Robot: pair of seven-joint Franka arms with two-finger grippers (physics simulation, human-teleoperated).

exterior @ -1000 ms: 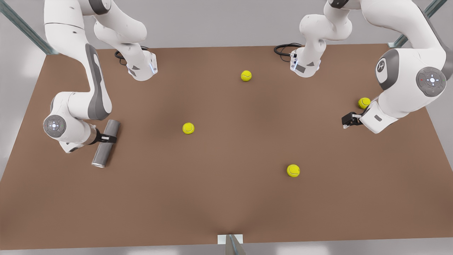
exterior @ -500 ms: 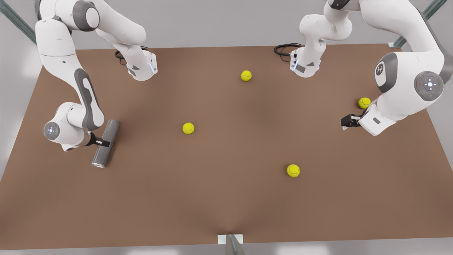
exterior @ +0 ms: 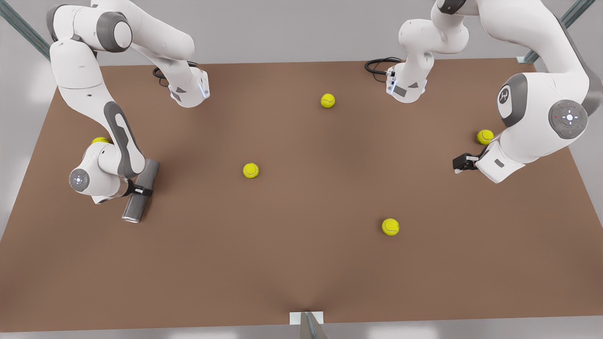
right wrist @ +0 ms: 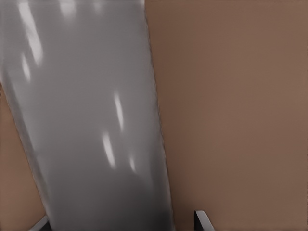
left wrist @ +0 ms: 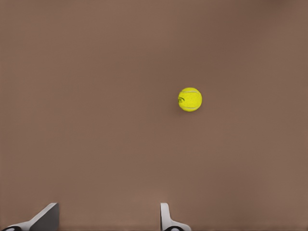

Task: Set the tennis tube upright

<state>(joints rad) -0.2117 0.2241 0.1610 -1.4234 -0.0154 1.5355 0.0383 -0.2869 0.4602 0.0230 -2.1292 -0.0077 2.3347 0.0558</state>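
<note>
The tennis tube (exterior: 134, 206) is a dull grey cylinder lying on its side on the brown table (exterior: 301, 263), at the front view's left. Its paler end faces the near edge. My right gripper (exterior: 142, 190) straddles the tube's middle, open. In the right wrist view the tube (right wrist: 91, 120) runs close under the camera. One fingertip (right wrist: 202, 220) stands a small gap off the tube's side. My left gripper (exterior: 459, 165) hangs open and empty over the table at the front view's right. Its fingers (left wrist: 166, 219) show apart over bare table.
Several yellow-green tennis balls lie scattered: one at mid-table (exterior: 250, 170), one toward the back (exterior: 328, 100), one nearer the front (exterior: 390, 226), one behind the left arm (exterior: 484, 137), one half hidden behind the right arm (exterior: 100, 140). A ball (left wrist: 190, 99) lies ahead of the left gripper.
The right arm has swung its elbow and shifted its gripper slightly along the tube toward the near end, uncovering a ball behind it. The left gripper drifted a little. The tube has not moved.
</note>
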